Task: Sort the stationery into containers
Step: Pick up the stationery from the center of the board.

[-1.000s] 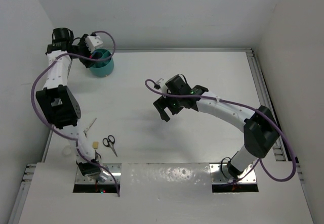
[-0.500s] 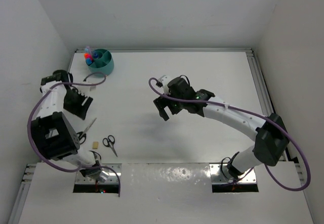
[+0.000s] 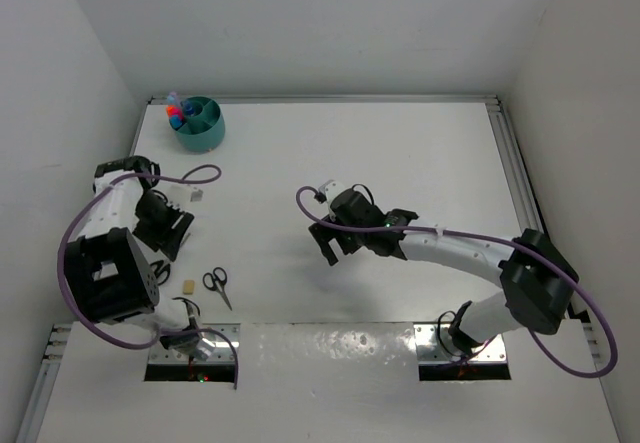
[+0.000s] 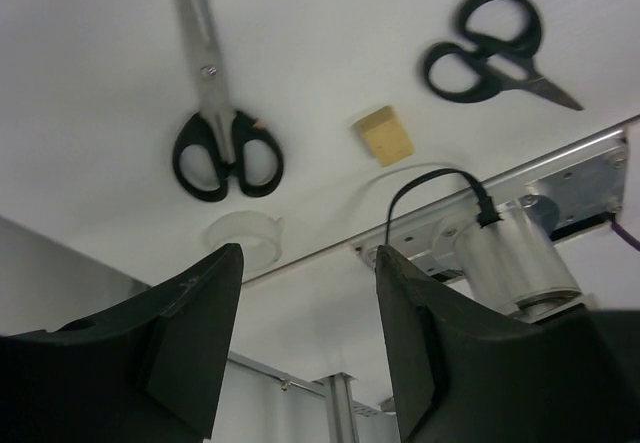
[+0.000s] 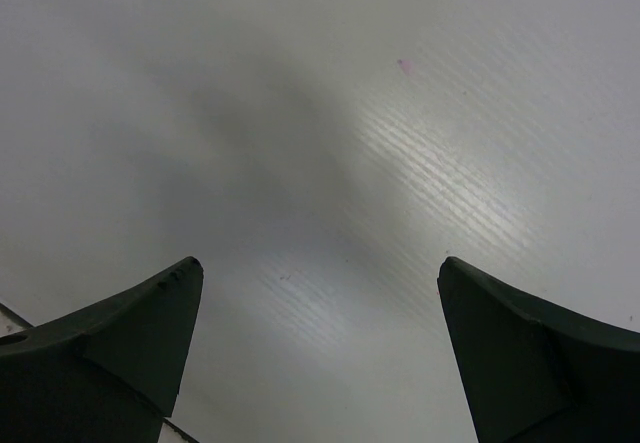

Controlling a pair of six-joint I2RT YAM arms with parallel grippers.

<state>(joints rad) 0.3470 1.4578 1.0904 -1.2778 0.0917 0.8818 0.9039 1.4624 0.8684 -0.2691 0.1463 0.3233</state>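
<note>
The round teal plastic organiser cup, with coloured markers in it, stands at the upper left of the top view. The left gripper, jaws half parted and empty, hangs at lower left near black-handled scissors and a tan eraser block. The right gripper gapes wide and empty at mid-frame.

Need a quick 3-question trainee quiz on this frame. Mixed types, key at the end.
1. True or false: the right fingers are holding something.
2. In the left wrist view, what lies between the large scissors and the small scissors? A) eraser B) pen C) ruler
3. Fill in: the markers stand in the teal ___.

Key: 1 false, they are open over bare table; 2 A; 3 cup.
</note>
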